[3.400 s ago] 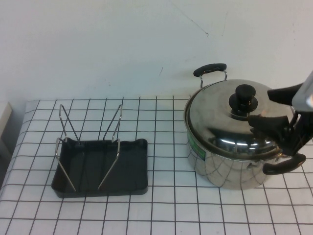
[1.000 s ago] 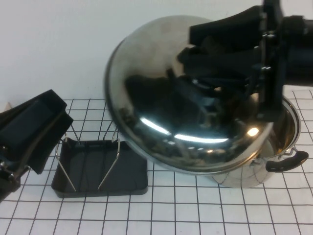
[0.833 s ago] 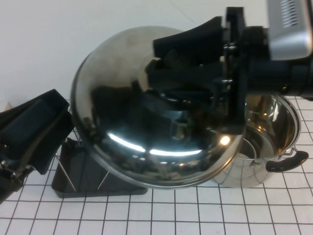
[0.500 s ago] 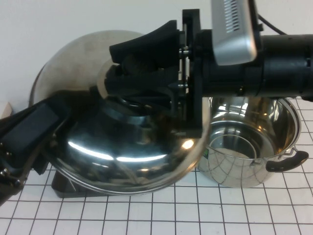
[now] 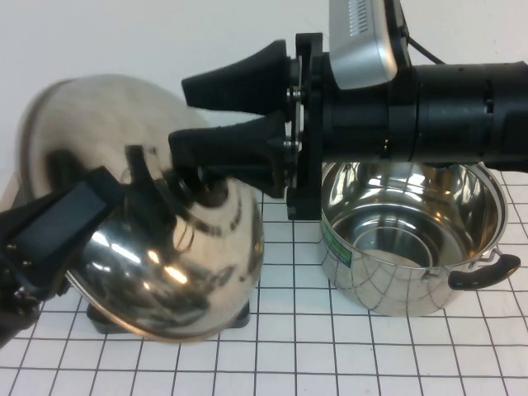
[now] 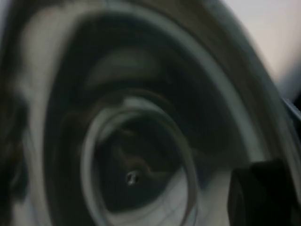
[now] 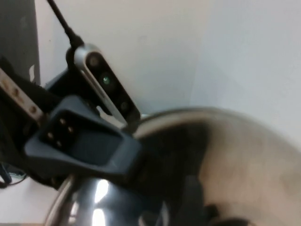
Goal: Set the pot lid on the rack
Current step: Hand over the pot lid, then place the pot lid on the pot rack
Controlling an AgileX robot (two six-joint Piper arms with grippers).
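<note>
High view: one pot lid [image 5: 157,247] at left, tilted, covering one rack [image 5: 107,320]. Right gripper [image 5: 194,136] open by its knob. Left gripper [image 5: 49,235] at lower left, holding the lid. One pot [image 5: 412,247] right.
Left wrist: lid underside [image 6: 141,141].
Right wrist: lid [image 7: 235,155].

No text, brand, number or sign could be read anywhere. The pot [image 5: 410,247] carried a small green label [image 5: 330,244] on its outer wall, at about nine o'clock on its body in the high view, but the print on it was too small to make out. The silver camera housing [image 5: 360,41] on the right arm bore only a grid of vent holes, no lettering.
</note>
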